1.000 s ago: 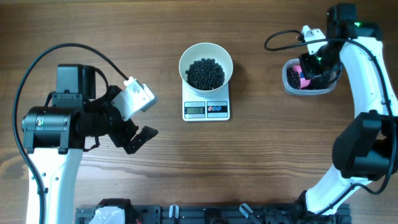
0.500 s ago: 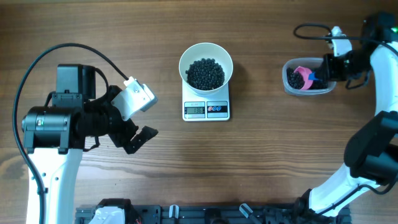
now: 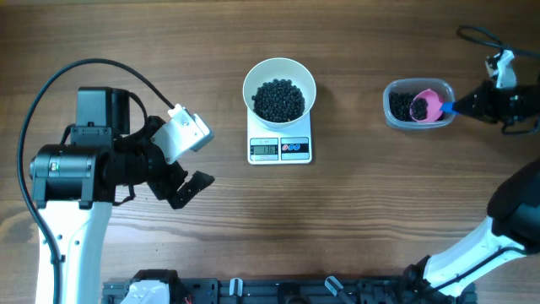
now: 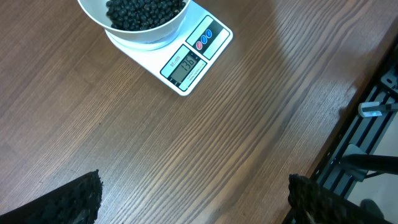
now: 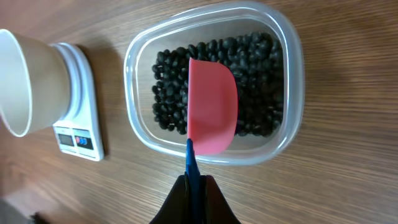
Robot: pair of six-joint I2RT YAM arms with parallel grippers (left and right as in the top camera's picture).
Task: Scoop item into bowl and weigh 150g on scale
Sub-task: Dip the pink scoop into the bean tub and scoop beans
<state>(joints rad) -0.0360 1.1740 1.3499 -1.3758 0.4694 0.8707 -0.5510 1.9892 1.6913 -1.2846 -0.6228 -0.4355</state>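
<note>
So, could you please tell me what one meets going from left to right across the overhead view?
left gripper → bowl → plastic tub → right gripper

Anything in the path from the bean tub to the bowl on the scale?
Nothing visible. Only bare wood table lies between the clear tub and the white bowl on the scale. The right hand holds the pink scoop over the tub's beans.
</note>
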